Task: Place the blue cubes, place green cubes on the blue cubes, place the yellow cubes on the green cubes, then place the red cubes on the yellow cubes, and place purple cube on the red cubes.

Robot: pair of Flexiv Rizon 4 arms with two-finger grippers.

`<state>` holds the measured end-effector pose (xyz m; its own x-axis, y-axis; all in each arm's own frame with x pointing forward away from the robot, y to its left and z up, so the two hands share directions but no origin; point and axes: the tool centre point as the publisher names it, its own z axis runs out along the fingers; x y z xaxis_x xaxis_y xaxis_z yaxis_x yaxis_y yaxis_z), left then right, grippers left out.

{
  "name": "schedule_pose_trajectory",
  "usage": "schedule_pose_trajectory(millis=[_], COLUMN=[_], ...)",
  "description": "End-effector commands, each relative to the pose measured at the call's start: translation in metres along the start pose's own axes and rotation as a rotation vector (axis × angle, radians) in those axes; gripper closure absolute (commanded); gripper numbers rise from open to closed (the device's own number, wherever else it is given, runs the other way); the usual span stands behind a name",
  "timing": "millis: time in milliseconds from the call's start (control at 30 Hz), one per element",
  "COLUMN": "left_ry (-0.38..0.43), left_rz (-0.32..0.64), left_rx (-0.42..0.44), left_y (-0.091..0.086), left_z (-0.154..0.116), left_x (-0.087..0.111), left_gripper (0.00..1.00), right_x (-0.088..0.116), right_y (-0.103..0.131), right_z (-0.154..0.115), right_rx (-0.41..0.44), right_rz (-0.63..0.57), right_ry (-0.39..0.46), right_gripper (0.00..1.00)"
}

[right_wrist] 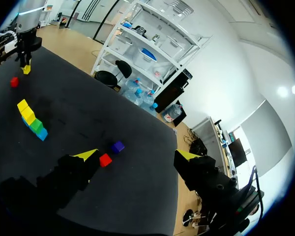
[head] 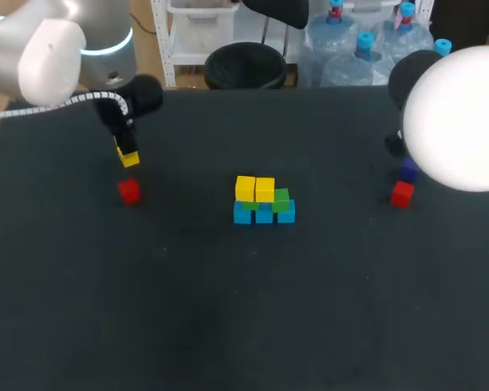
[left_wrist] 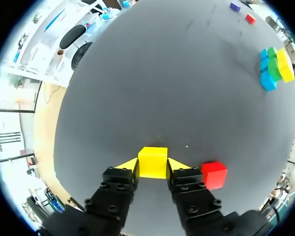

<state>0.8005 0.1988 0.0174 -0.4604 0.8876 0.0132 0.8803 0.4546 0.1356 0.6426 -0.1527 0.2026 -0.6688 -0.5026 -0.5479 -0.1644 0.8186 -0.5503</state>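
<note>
Inside left gripper (left_wrist: 153,164), pinched: yellow cube (left_wrist: 153,161).

No lettering, label, number or sign can be read in any view: the cubes (head: 264,201) have plain coloured faces and the dark counter (head: 228,309) carries no markings.

Black table (head: 228,309): blue cubes (head: 264,214), red cubes (head: 129,191), purple cube (head: 408,169).
</note>
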Motion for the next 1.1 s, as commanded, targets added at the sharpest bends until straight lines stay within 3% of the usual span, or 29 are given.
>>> schedule_pose_trajectory(millis=[33,233,633,1100], left_ry=[-0.008,-0.018,-0.088,-0.111], left_rz=[0.002,-0.029,-0.015,0.064], left_rx=[-0.008,-0.031,-0.051,-0.027], left_y=[-0.006,-0.014,-0.074,-0.136], left_z=[-0.012,-0.038,-0.092,-0.106], left_x=[0.006,0.016,0.032,0.037], left_gripper=[1.00,1.00,1.00,1.00], right_x=[0.001,0.001,0.001,0.001], right_y=[-0.001,-0.001,-0.001,-0.001], right_z=[0.000,0.000,0.000,0.000], right_rx=[-0.001,-0.001,-0.001,-0.001], right_rz=[0.001,0.001,0.001,0.001], right_ry=[-0.004,-0.004,-0.004,-0.004], right_gripper=[0.00,0.00,0.00,0.00])
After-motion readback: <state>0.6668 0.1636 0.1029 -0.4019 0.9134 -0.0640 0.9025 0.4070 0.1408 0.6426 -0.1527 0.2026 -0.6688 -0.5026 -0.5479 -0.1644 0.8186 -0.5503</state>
